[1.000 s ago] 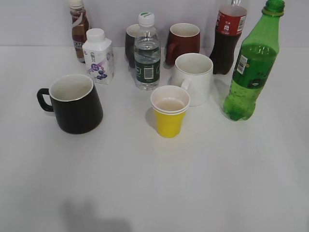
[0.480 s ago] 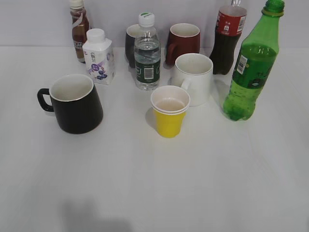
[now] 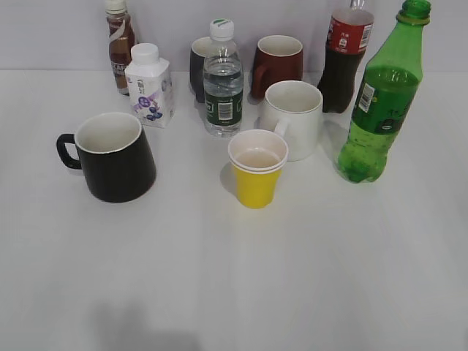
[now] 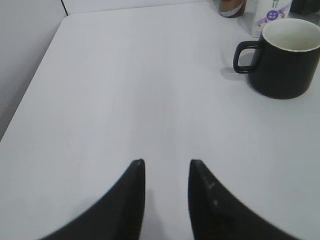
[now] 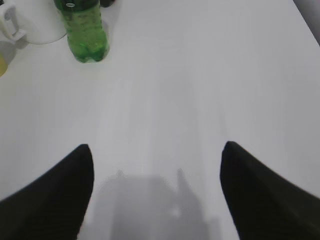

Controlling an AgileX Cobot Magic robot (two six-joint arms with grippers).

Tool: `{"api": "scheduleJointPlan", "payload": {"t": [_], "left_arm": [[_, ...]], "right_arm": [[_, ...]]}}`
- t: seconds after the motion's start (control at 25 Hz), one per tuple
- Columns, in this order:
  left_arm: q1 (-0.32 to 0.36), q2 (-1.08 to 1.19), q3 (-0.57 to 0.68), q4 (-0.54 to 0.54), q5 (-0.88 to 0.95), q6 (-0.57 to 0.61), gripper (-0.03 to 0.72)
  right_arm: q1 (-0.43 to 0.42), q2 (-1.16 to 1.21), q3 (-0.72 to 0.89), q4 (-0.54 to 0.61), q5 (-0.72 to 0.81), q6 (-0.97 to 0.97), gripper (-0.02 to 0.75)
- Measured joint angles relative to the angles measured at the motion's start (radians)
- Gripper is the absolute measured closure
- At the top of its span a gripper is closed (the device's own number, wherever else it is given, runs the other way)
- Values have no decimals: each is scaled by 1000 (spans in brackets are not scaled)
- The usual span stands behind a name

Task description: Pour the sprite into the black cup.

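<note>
Sprite [image 3: 384,99]: tall translucent green bottle, capped, part-filled, stood upright at the table's [image 3: 292,278] right side. Black cup [image 3: 113,156]: glossy, white-lined, placed at left. Counted: four bottles, one carton, four mugs, one yellow cup. Left gripper [image 4: 166,167] is held narrowly parted, right gripper [image 5: 157,150] widely spread; nothing is gripped.

Green sprite [image 3: 382,102] upright far right; black cup [image 3: 113,157] left, empty.

Left gripper [image 4: 166,172] slightly parted, empty, above white table [image 4: 125,90]; black cup [image 4: 282,57] upright beyond.
</note>
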Motion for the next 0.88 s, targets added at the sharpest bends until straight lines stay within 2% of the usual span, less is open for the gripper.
{"api": "scheduleJointPlan", "payload": {"t": [0.32,0.52,0.72,0.88], "left_arm": [[0,0,0,-2,0,0,453],[0,5,-12,-39,-28,0,453],[0,75,-17,-106,-389,0,453],[0,175,19,-106,-678,0,453]], "right_arm": [[0,0,0,0,0,0,149],[0,0,0,0,0,0,149],[0,0,0,0,0,0,149],[0,0,0,0,0,0,149]]}}
